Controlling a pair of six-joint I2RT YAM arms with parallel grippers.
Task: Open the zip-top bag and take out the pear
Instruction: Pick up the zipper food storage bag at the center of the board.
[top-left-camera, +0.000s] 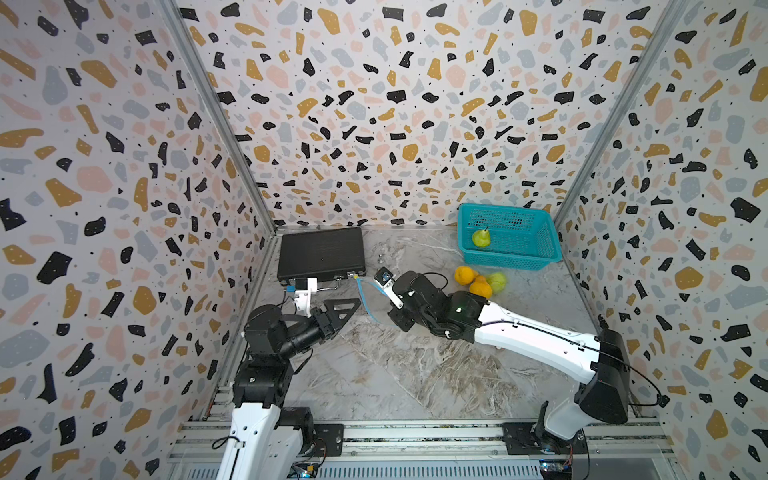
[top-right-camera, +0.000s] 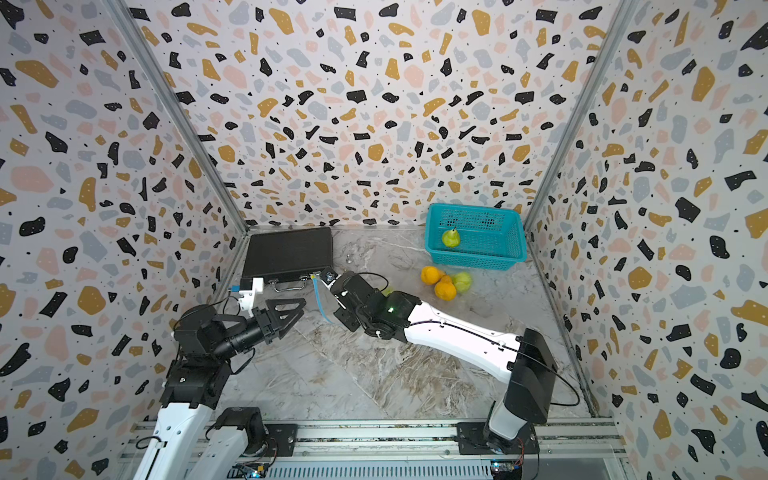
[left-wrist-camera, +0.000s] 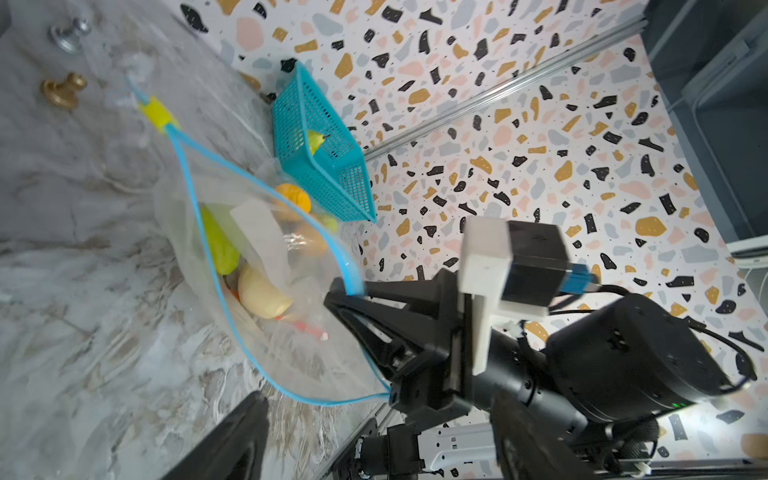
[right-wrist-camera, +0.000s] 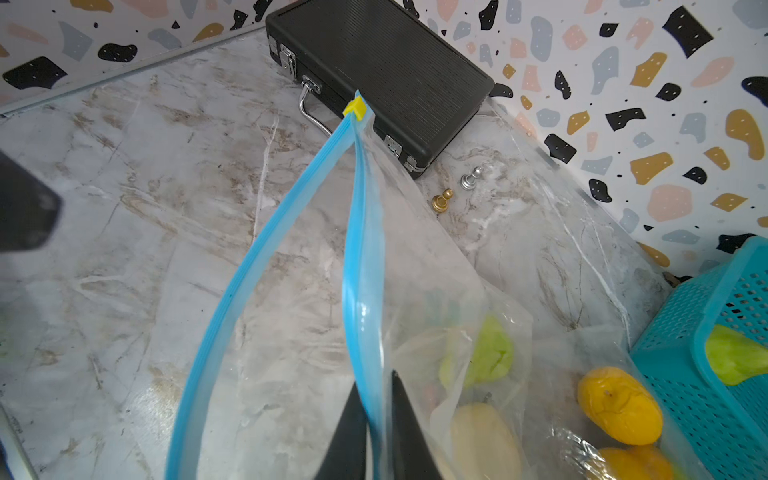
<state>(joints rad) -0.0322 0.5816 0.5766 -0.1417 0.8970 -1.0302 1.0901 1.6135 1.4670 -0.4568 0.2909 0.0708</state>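
Right gripper (right-wrist-camera: 374, 392): jaws closed on one blue lip of the zip-top bag (right-wrist-camera: 358, 249), holding the mouth apart. Left gripper (top-left-camera: 344, 306): jaws wide, empty, just outside the mouth and pointing into it. The pear (right-wrist-camera: 482, 353), judged to be the green fruit, lies inside the bag beyond the right jaws, beside a pale yellow fruit (right-wrist-camera: 486, 432). The left arm is the one free to reach.

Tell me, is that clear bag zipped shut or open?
Open. The zip-top bag's two blue strips stand wide apart, meeting at the yellow slider; the right gripper pinches one strip.
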